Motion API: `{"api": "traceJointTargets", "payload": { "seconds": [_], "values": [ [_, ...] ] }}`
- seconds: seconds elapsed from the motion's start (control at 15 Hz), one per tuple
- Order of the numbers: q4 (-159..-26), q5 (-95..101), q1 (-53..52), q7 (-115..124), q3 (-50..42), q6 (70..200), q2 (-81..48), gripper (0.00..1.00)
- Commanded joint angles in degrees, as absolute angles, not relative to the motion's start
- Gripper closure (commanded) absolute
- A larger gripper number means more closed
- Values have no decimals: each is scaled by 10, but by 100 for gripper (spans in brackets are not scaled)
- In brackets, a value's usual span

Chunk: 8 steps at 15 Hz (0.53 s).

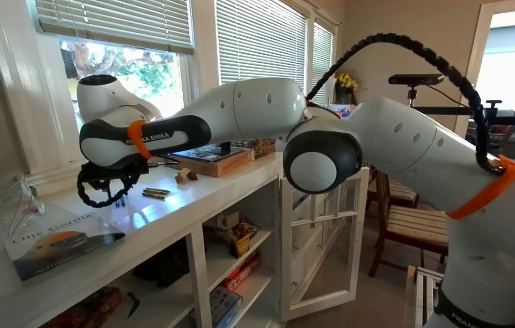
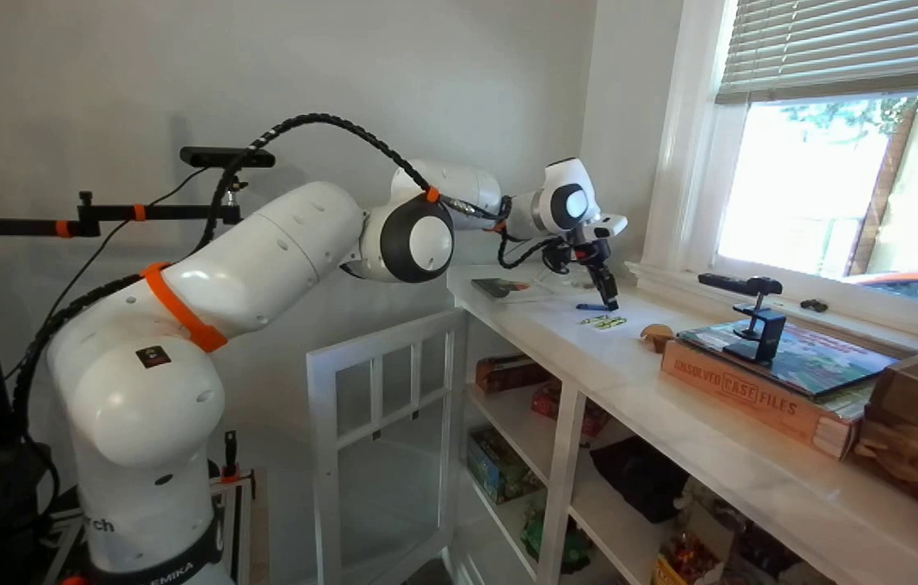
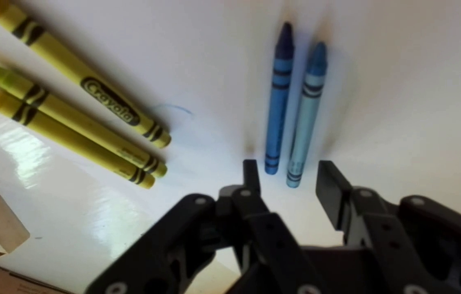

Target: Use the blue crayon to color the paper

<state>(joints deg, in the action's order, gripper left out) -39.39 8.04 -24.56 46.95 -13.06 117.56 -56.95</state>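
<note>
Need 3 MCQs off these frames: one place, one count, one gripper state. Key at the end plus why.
1. In the wrist view, where does the light blue crayon lie relative to the dark blue crayon?
A) to its left
B) to its right
C) across it

2. How many crayons lie left of that pair in the wrist view?
A) three
B) four
C) five

3. What state is the gripper in?
A) fully shut
B) clamped on a yellow crayon
C) open

Key:
1: B, the lighter one sits on the right along its whole length.
2: A, three slanted ones show there.
3: C, its jaws stand apart, with a gap showing on each side to the nearest crayon.
</note>
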Motion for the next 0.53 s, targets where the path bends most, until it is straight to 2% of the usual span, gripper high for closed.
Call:
{"api": "traceJointTargets", "payload": {
  "seconds": [0.0, 0.07, 0.13, 0.2, 0.27, 0.33, 0.4, 0.47],
  "values": [
    [-370, 75, -245, 473, -127, 1157, -584, 57],
    [-370, 75, -245, 473, -126, 1156, -584, 58],
    [-370, 75, -245, 473, -126, 1155, -585, 64],
    [-370, 75, -245, 472, -126, 1154, -585, 73],
    [-369, 74, -245, 473, -125, 1153, -586, 91],
    [-369, 74, -245, 473, -125, 1152, -586, 99],
    [-368, 74, -245, 473, -125, 1151, -586, 100],
    [-368, 74, -245, 473, -125, 1150, -586, 95]
  ]
}}
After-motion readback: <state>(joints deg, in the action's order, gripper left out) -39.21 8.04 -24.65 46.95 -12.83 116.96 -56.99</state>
